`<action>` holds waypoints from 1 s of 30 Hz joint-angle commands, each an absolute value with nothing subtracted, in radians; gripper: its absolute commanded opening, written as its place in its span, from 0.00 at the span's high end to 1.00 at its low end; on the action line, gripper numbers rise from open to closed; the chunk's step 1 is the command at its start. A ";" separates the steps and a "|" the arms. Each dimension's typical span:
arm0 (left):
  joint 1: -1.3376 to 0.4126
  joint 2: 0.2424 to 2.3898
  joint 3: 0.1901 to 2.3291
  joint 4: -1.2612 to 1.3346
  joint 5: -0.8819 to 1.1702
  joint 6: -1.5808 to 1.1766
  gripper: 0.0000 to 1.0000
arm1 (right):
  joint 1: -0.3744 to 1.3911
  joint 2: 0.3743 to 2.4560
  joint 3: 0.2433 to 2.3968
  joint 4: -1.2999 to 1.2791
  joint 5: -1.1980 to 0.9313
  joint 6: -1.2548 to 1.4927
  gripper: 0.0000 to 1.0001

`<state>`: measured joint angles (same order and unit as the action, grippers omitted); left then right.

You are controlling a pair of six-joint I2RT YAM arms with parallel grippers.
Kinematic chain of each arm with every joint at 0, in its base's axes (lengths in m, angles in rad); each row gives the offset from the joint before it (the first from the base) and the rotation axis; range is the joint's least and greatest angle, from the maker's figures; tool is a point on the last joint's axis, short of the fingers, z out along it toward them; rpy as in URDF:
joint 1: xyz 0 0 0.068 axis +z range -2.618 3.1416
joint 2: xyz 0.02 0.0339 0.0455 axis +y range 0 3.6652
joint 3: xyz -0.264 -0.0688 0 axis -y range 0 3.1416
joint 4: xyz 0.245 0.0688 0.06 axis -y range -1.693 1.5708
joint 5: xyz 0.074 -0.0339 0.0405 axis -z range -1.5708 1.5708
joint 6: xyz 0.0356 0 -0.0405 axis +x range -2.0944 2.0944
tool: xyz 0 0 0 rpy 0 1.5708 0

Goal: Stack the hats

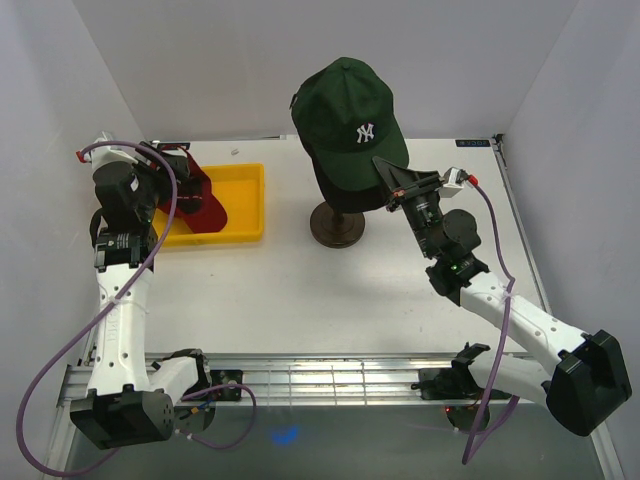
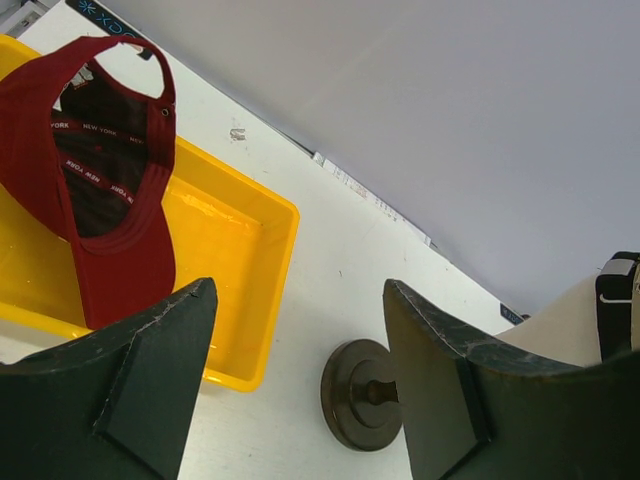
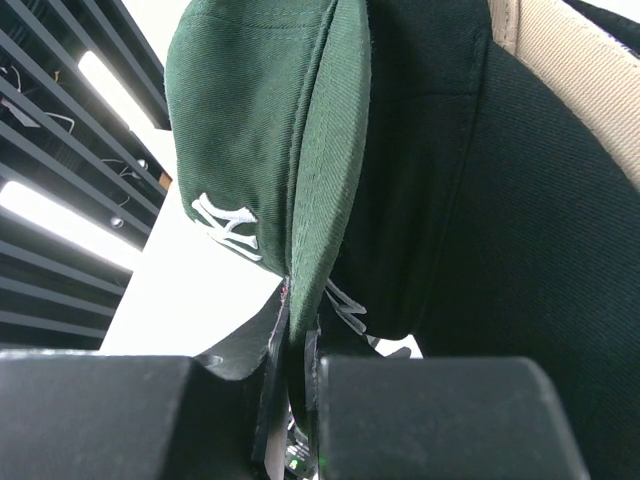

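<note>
Left end effector (image 2: 298, 300) spread, red cap (image 2: 125, 260) brim-first at its ten o'clock in yellow tray (image 2: 285, 250); right end effector (image 3: 293, 345) pinches brim of dark green cap (image 3: 250, 130).

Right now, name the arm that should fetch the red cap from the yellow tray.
Left. The left tool, open, hovers beside the red cap in the yellow tray; the right tool is shut on the green cap.

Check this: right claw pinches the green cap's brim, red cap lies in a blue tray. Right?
The tray is yellow, not blue, as the top external view shows. The right claw pinches the green cap by its brim, and the red cap lies in the tray.
</note>
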<state>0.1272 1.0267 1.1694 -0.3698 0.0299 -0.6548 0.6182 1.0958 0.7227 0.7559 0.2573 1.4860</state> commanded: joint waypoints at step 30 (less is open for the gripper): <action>0.127 1.028 1.154 -0.348 0.028 -0.652 0.22 | 0.600 1.253 0.634 0.178 0.351 1.401 0.92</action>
